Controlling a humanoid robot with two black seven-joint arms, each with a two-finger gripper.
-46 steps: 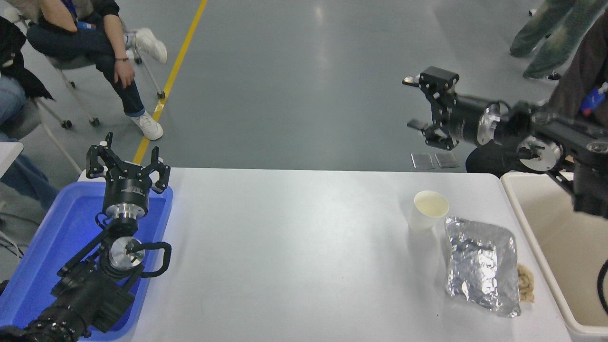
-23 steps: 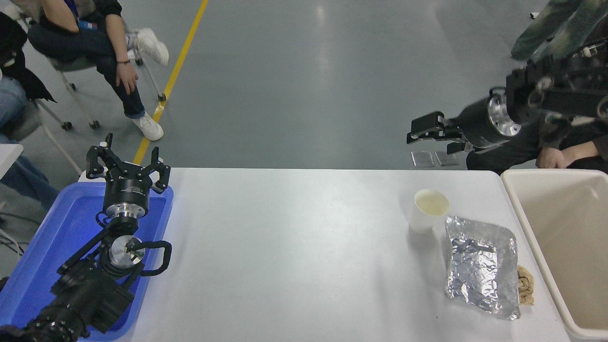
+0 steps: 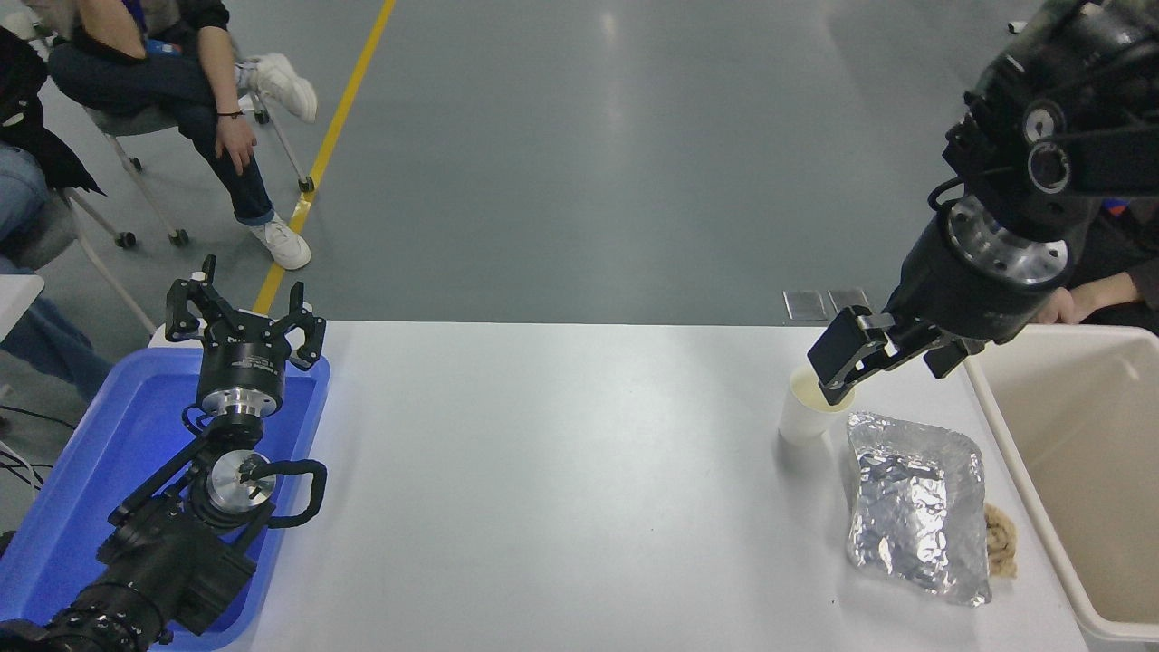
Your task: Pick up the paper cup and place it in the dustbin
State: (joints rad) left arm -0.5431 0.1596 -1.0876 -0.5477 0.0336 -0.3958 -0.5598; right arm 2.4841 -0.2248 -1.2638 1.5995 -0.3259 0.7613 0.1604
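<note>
Since half a sec ago my right arm has swung in from over the floor beyond the counter's far edge; the right tool (image 3: 867, 355) now hangs right over the plain white tapered paper cup (image 3: 804, 418), pointing down. I see its black fingers (image 3: 835, 353) spread apart, nothing between them, so it reads as open. One finger overlaps the cup's rolled rim on the right side & hides part of the cream inside; can't tell if it's touching or just above.

The cup stands upright on the white counter (image 3: 561, 471), near the far edge on the right. Just beside it, to the near right, lies the crumpled silver foil packet (image 3: 916, 507); whether the two touch I can't make out. A small tan scrap (image 3: 1001, 540) pokes out from behind the packet's right edge, mostly hidden.

The large cream-beige rectangular plastic dustbin (image 3: 1014, 471) sits off the counter's right end, cut off by the frame at right. The arm's wrist covers the bin's far left corner.

Left tool (image 3: 243, 317) is parked at lower left over the shallow blue plastic tray (image 3: 90, 453), fingers splayed open, empty.

Seated people (image 3: 181, 81) at top left are cropped by the frame; a person's hand (image 3: 1087, 299) shows behind the right arm.
</note>
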